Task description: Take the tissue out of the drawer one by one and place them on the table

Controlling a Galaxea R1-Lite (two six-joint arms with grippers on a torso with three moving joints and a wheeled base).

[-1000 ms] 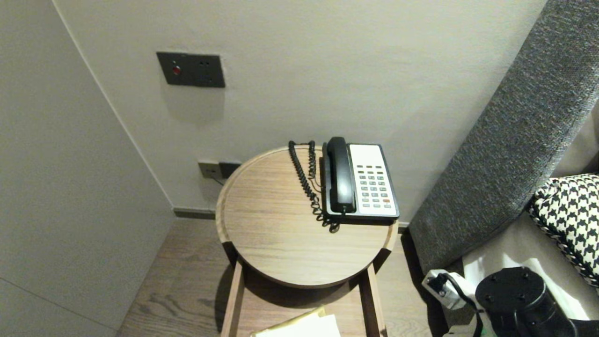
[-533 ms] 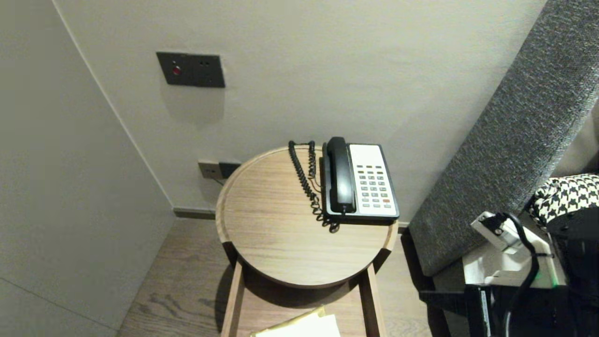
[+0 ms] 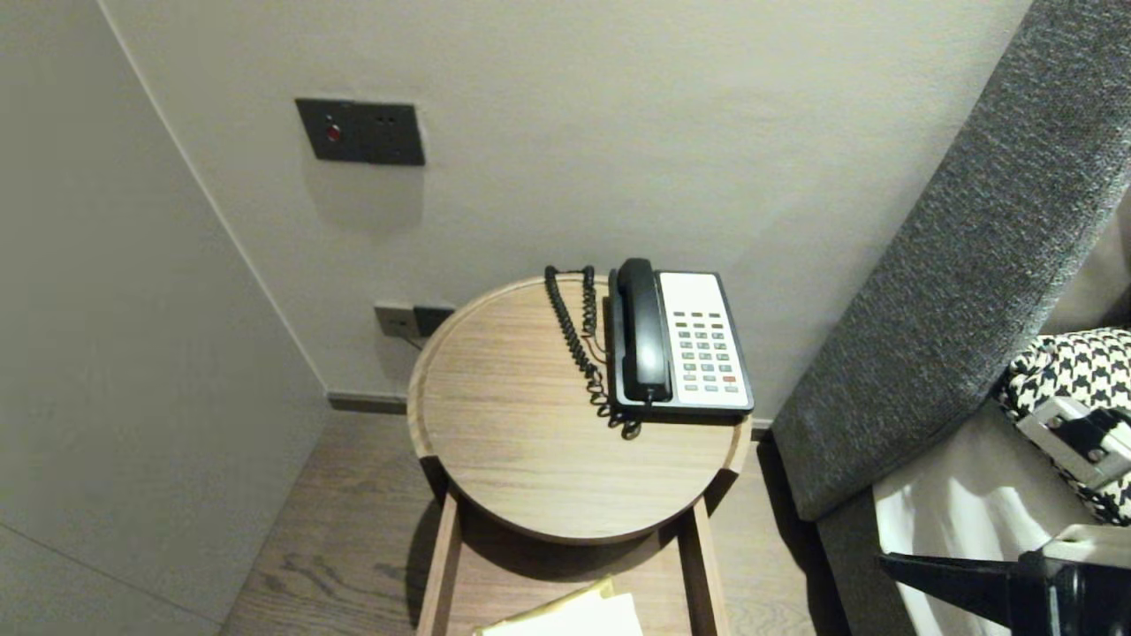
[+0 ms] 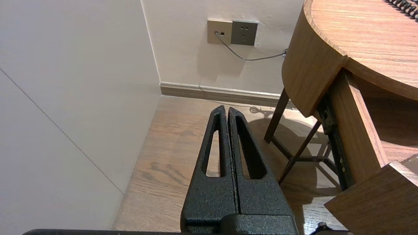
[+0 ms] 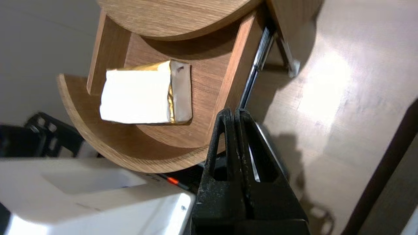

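A round wooden side table (image 3: pixel 530 442) stands in the corner. On its far right part lies a black-and-white desk phone (image 3: pixel 707 344), with the handset (image 3: pixel 643 327) on its cradle and the coiled cord (image 3: pixel 579 340) beside it. Under the top a drawer (image 5: pixel 209 98) stands pulled out, and a white and gold packet (image 5: pixel 143 93) lies in it. My right gripper (image 5: pixel 232 112) is shut and empty. It hangs low to the right of the drawer's side, its tips (image 3: pixel 885 560) pointing toward the table. My left gripper (image 4: pixel 225 109) is shut and empty, parked low over the floor left of the table.
A grey upholstered sofa back (image 3: pixel 972 238) rises on the right, with a houndstooth cushion (image 3: pixel 1078 371) behind my right wrist. Wall sockets (image 3: pixel 415 318) sit behind the table and a dark switch panel (image 3: pixel 360 132) higher up. A side wall closes the left.
My right arm has swung: the wrist rose and moved right, and the shut fingers now point left at the lower right. The phone, table and left arm have stayed still.
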